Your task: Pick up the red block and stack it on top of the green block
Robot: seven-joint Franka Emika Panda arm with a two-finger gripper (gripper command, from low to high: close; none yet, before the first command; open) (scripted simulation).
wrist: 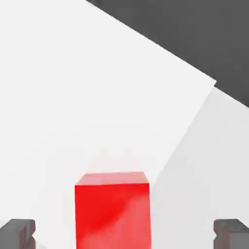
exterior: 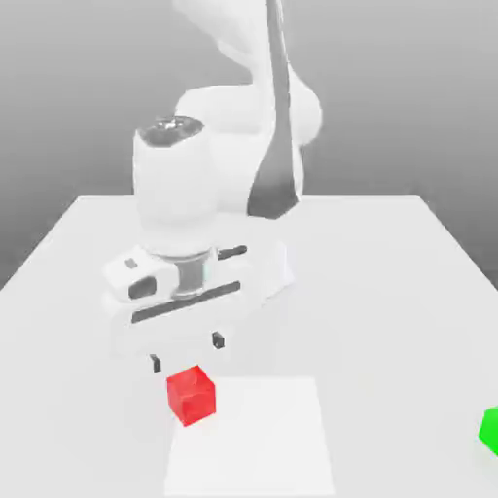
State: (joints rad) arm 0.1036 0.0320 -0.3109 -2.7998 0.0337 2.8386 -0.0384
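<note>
One broad white table (exterior: 389,292) lay beneath the red block, and the robot arm (exterior: 175,185) reached over it from behind that block, as the exterior view showed it. Smaller than these, a pale square (exterior: 263,438) spread from under or beside the red block towards the exterior view's right. The gripper (exterior: 187,353) hung above the red block and seemed a little behind it, empty, its two fingers well apart. Smaller again was the red block (exterior: 192,395) itself, at the pale square's edge, below the gripper and probably slightly nearer the camera. Being a cube, it had no long axis; what counted was that it lay about midway between the lines of the two fingers (wrist: 17,234), with its sides roughly square to their closing path. The coming move, I judged, called for a small shift towards the block and then a descent around it, with little turning. The green block (exterior: 491,431) sat well apart from the red one, towards the exterior view's right.
</note>
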